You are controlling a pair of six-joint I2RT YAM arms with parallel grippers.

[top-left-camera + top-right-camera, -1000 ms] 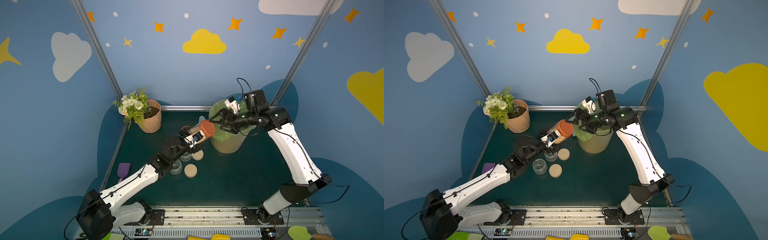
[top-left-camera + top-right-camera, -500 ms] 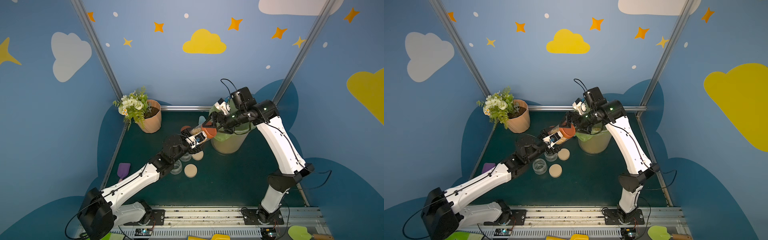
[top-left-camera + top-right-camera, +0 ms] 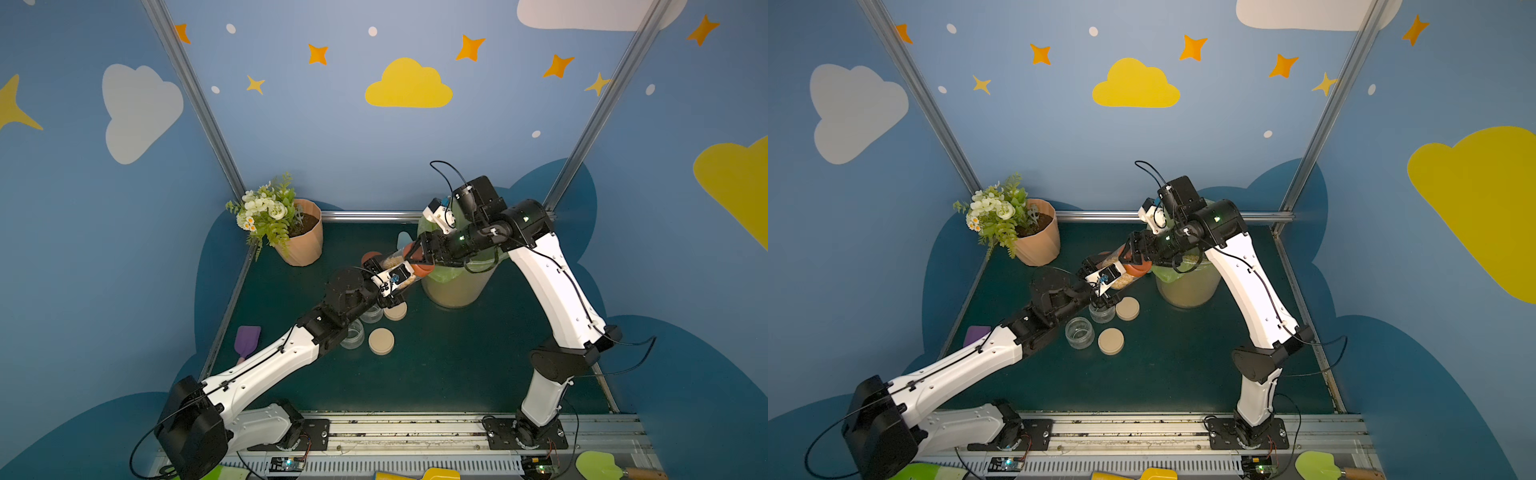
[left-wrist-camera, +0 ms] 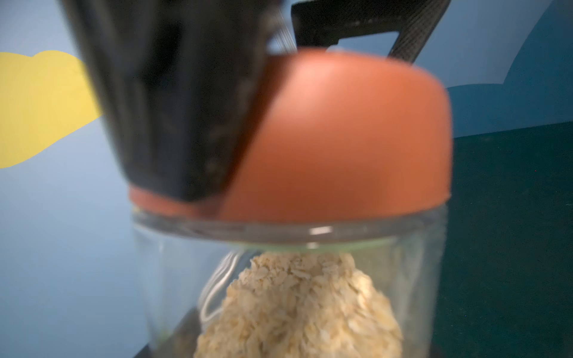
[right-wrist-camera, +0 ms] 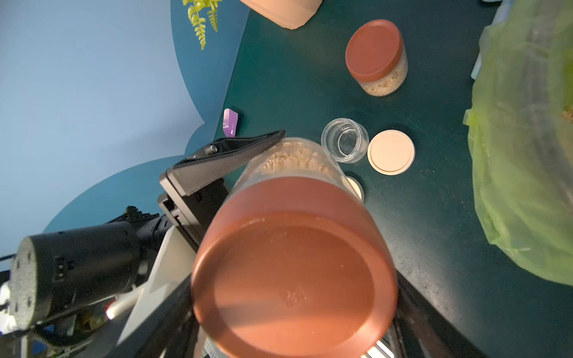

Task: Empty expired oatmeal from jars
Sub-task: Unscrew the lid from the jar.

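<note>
Outstretched left gripper [image 3: 395,272] clasps a tilted clear cylindrical jar [image 4: 173,279] of tan oatmeal [image 4: 297,310]. The right gripper [image 3: 417,257], arm bent, pinches its rust-red round lid [image 5: 291,254]; embossed mark [image 5: 293,294] unreadable.

Held jar [image 4: 161,279]: clear, glossy, glass-like wall with bright highlights. Rust-red lid [image 5: 291,279]: smooth matt plastic, faintly dusted. Oatmeal [image 4: 297,310]: dry, pale, flaky. Empty jar [image 5: 344,140]: glossy, with a ridged neck. Beige lid [image 5: 390,152]: smooth, matt. Worktop [image 5: 434,248]: dark green, matt, finely grained. Bin liner [image 5: 527,155]: thin, translucent green plastic film, crinkled. Flowerpot [image 3: 301,245]: matt, ribbed. Frame posts [image 3: 195,104]: brushed metal.
</note>
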